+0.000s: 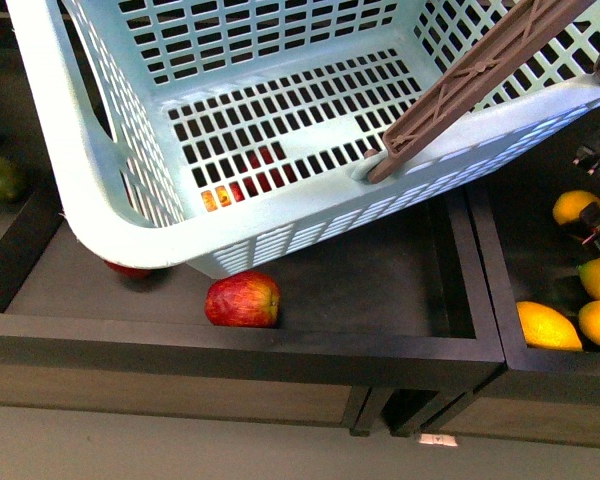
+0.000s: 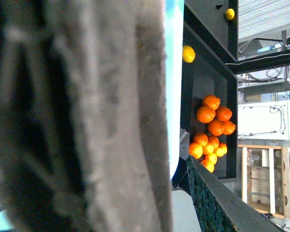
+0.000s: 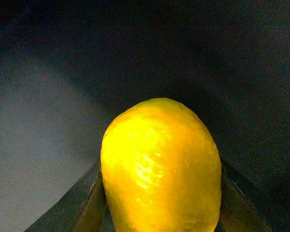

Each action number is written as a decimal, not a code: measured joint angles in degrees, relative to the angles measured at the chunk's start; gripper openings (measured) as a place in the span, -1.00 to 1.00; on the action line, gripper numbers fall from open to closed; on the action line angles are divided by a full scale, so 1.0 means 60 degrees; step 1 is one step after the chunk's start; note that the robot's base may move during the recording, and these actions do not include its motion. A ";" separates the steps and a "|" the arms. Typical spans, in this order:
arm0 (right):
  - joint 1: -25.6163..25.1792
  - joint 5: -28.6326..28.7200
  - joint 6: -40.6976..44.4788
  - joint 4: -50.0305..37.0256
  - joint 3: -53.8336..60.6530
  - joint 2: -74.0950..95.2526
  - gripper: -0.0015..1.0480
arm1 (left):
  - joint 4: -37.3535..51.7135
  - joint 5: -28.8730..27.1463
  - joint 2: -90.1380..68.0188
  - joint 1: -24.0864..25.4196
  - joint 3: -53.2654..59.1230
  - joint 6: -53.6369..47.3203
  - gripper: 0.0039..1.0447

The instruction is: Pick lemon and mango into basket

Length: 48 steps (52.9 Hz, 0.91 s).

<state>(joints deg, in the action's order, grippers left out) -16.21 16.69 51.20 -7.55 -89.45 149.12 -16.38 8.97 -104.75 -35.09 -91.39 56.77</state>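
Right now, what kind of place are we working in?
Likely a mock grocery produce stand: dark display bins of loose oranges and lemons, a shopping basket; workshop clutter behind suggests a lab.

Oranges [image 2: 212, 126] lay heaped in a black tray [image 2: 186, 96], w/ a white cabinet [image 2: 267, 121] & wooden crate [image 2: 266, 181] beyond. Green fruit [image 1: 0, 178] sat far left on the dark worktop [image 1: 380, 268].

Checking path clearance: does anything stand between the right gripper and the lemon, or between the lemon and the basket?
Nothing at the grasp: fingers of the right gripper flank the lemon. Toward the basket, its brown handle crosses the opening's right part, on the lemon's side.
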 joint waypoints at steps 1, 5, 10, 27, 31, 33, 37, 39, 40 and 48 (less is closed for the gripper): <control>-0.0018 0.0178 -0.0138 -0.0146 0.0200 -0.0208 0.02 | 0.0000 0.0000 0.0000 0.0000 0.0000 0.0000 -0.48; -0.0138 0.0882 -0.0608 -0.0696 0.1056 -0.1235 0.02 | 0.0000 0.0007 0.0000 0.0000 0.0000 0.0000 -0.48; -0.0350 0.2051 -0.1588 -0.1468 0.2459 -0.3213 0.02 | 0.0000 0.0011 0.0000 0.0000 0.0000 0.0000 -0.48; -0.0750 0.3614 -0.3971 -0.2499 0.4761 -0.7282 0.01 | 0.0000 0.0007 0.0000 0.0000 0.0000 0.0000 -0.48; -0.0747 0.3781 -0.4408 -0.2608 0.5038 -0.7938 0.01 | 0.0000 0.0007 0.0000 0.0000 0.0000 0.0000 -0.48; -0.0707 0.3854 -0.4670 -0.2681 0.5206 -0.8302 0.01 | 0.0000 0.0004 0.0000 0.0000 0.0000 0.0000 -0.48; -0.0528 0.3927 -0.5133 -0.2783 0.5592 -0.9023 0.01 | 0.0000 0.0004 0.0000 0.0000 0.0000 0.0000 -0.48; -0.0386 0.3945 -0.5380 -0.2827 0.5785 -0.9355 0.01 | 0.0000 0.0004 0.0000 0.0000 0.0000 0.0000 -0.48; -0.0273 0.3945 -0.5479 -0.2863 0.5909 -0.9566 0.01 | 0.0000 0.0004 0.0000 0.0000 0.0000 0.0000 -0.48; 0.0648 0.3654 -0.5890 -0.2820 0.6448 -1.0535 0.01 | 0.0000 0.0011 0.0000 0.0000 0.0000 0.0000 -0.48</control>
<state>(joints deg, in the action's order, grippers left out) -12.32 38.61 15.86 -24.47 -50.76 85.91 -16.38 9.04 -104.75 -35.09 -91.39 56.77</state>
